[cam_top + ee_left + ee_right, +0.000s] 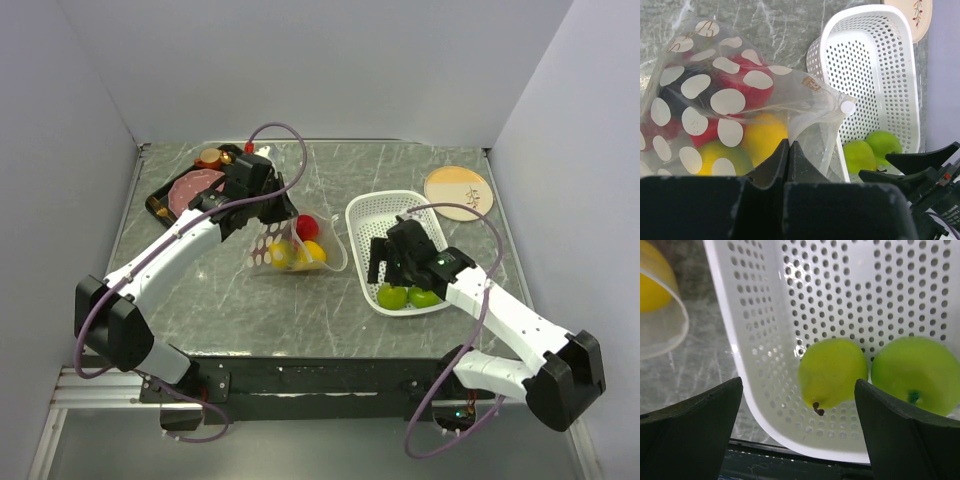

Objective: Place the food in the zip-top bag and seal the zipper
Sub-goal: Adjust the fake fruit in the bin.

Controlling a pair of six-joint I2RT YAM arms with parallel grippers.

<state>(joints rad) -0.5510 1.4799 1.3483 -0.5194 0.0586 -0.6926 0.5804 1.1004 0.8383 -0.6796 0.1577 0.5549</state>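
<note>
From above, the table (330, 320) is a grey stone-like surface with pale veins. The left gripper (262, 222) is at the edge of the bag (268, 243), a soft clear film with white dots, which lies near the middle of the table with its mouth turned to the basket (372, 215). Inside the bag, a round red fruit (307, 225) and a smooth yellow fruit (313, 251) are visible. The basket is white hard plastic, full of small holes, with rounded corners. Two glossy green apples (407, 297) sit at its near end, touching each other. The right gripper (388, 264) hangs just above them. A flat round beige plate (458, 192) lies behind the basket. At far left, a dark tray (160, 200) carries a flat pink plate (192, 184).

In the left wrist view, the two dark fingers (775, 165) meet in a point – they are pressed together on the thin film of the bag. The film is wrinkled and shiny. The zipper (846, 107) ends in a small round white knob, and the mouth below it stands apart.

In the right wrist view, the blunt black fingers (695, 425) stand far apart at both sides – the gripper is wide and holds nothing. The two apples lie against the curved, perforated wall of the basket; one has a short brown stem.
</note>
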